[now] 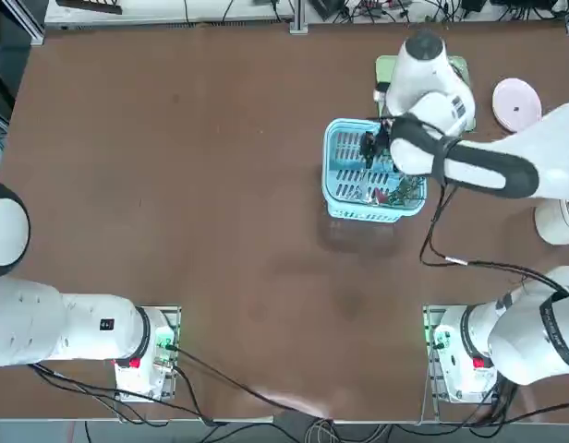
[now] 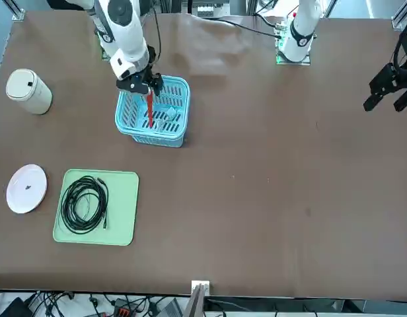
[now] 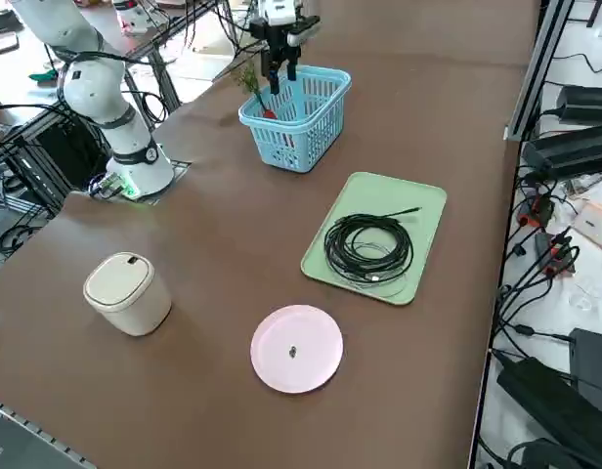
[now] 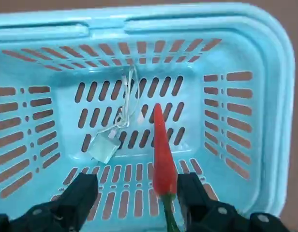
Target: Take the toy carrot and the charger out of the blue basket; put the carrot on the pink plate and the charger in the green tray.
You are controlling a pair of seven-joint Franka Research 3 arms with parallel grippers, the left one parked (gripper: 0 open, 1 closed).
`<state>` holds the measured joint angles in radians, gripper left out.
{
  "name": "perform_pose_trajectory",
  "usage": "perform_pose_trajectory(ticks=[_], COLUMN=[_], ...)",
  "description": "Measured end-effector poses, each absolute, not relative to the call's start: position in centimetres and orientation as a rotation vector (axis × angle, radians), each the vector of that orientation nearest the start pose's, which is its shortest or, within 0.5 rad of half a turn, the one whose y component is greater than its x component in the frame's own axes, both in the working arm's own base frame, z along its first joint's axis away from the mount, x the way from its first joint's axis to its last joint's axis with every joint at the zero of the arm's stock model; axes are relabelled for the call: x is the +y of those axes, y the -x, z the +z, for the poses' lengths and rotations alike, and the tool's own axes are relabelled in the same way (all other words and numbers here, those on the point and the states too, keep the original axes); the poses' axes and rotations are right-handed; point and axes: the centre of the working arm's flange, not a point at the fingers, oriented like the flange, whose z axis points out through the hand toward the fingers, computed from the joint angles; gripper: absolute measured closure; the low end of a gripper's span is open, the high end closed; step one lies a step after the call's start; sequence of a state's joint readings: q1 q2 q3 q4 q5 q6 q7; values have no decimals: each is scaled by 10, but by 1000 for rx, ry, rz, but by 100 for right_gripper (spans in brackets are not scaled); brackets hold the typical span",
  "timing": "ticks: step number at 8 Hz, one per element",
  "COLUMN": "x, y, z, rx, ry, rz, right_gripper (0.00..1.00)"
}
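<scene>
Nothing has been moved out yet. The toy carrot (image 4: 163, 154) and the charger (image 4: 104, 146) both lie inside the blue basket (image 4: 265, 96). The right gripper (image 4: 134, 195) hangs over the basket with its jaws spread, grasping nothing, the carrot between its fingers. The pink plate (image 2: 26, 188) is bare; the green tray (image 2: 124, 218) holds only a black coiled cable (image 2: 84, 203).

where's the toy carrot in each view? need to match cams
Top: carrot red bit by the near wall of the blue basket, leaves beside it.
Front: red stick standing in the basket, under the right hand.
Right side: leaves and red tip at the basket's left rim.
Right wrist: between the open fingers, white charger beside it.
Shared landmark: the blue basket.
</scene>
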<state>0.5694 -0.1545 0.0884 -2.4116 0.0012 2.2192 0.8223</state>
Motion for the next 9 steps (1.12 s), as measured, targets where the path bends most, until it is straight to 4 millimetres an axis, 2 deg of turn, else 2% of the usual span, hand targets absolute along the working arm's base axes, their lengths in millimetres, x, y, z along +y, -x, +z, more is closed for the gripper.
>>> perform_pose_trajectory(ticks=[2, 4, 9], x=[282, 286, 284], y=[-360, -359, -357], z=[342, 328, 313], rx=[253, 238, 240], ry=[3161, 3165, 3173], rz=[24, 34, 54], right_gripper=[0, 0, 0])
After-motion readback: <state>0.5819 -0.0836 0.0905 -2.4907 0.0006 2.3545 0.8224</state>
